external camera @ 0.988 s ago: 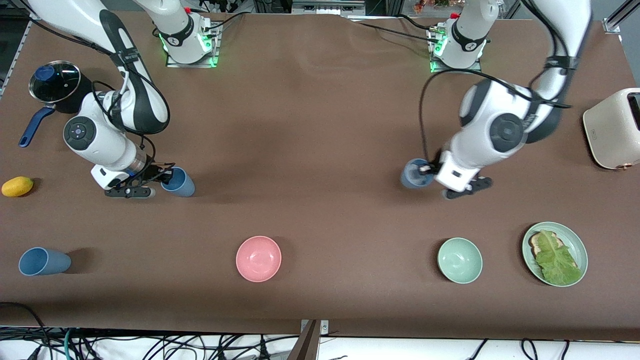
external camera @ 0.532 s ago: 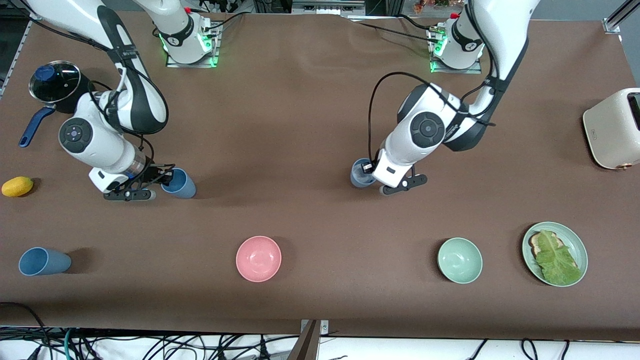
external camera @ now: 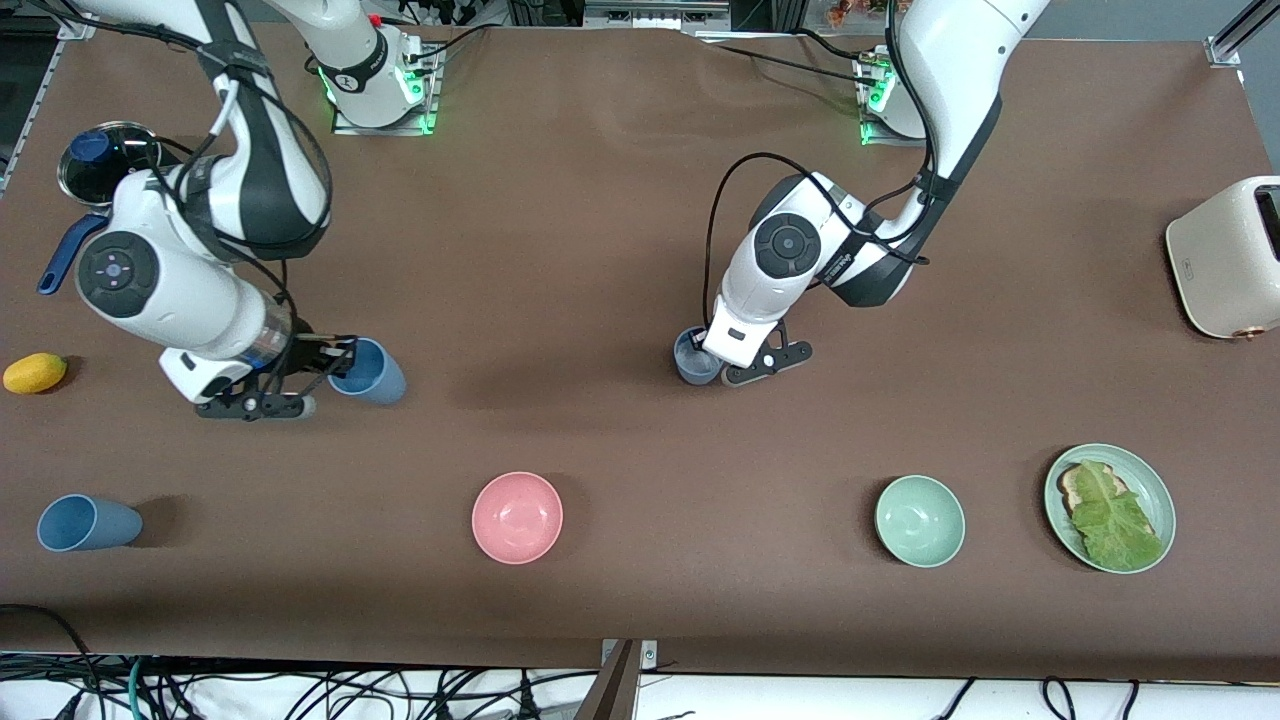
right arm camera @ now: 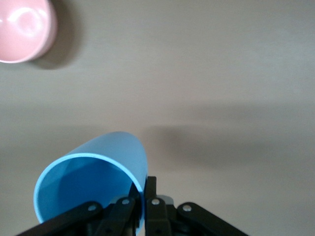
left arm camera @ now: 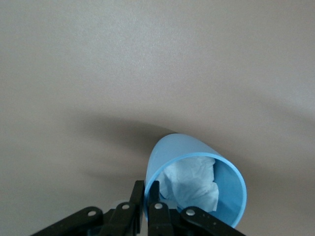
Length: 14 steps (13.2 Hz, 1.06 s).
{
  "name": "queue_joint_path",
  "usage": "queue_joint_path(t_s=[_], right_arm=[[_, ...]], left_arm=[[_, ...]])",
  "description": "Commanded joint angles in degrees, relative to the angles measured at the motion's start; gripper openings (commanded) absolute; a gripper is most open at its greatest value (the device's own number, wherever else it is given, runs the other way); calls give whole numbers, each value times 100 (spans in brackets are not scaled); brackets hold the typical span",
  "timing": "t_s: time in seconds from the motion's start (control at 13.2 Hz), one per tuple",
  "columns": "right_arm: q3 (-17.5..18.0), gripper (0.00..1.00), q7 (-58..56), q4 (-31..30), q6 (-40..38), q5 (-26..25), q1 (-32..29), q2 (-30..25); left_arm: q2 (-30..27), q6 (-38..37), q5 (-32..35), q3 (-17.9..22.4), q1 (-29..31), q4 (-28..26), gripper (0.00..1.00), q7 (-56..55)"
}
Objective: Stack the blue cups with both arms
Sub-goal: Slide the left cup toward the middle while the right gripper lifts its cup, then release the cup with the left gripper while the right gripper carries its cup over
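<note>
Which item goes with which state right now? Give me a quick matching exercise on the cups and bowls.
Things:
1. cup with crumpled white paper inside
2. brighter blue cup
3. third blue cup
4. pink bowl

States:
a. lying on its side, untouched, at the right arm's end of the table
b. upright and empty
c. held by the right gripper
d. held by the left gripper

Pairs: 1-d, 2-c, 3-a, 4-b
</note>
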Motion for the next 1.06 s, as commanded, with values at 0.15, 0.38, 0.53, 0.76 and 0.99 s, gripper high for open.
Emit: queue_joint_path(t_s=[0.15,0.38,0.53,0.76,0.99], right_arm=[[-16,0,1856,1065,-507,190,915,655],[-16,0,3131,1670,-516,349,1610,971],[-16,0,3904,1873,-437,349,2075,1033],[-24,0,5301,2357,-428,331,2822,1244],[-33,0,6393,2446,1,296,3333,1402]], left_arm=[[-57,-104,217,87,162,251,95,66],[-339,-1260,104,8,716,759,100,854],[-339,-2044,-107,17,1049,1103,100,1549],[-427,-2529,-117,8,1787,1104,100,2744],[-541,-2889,-117,17,2595,1078,100,3983]])
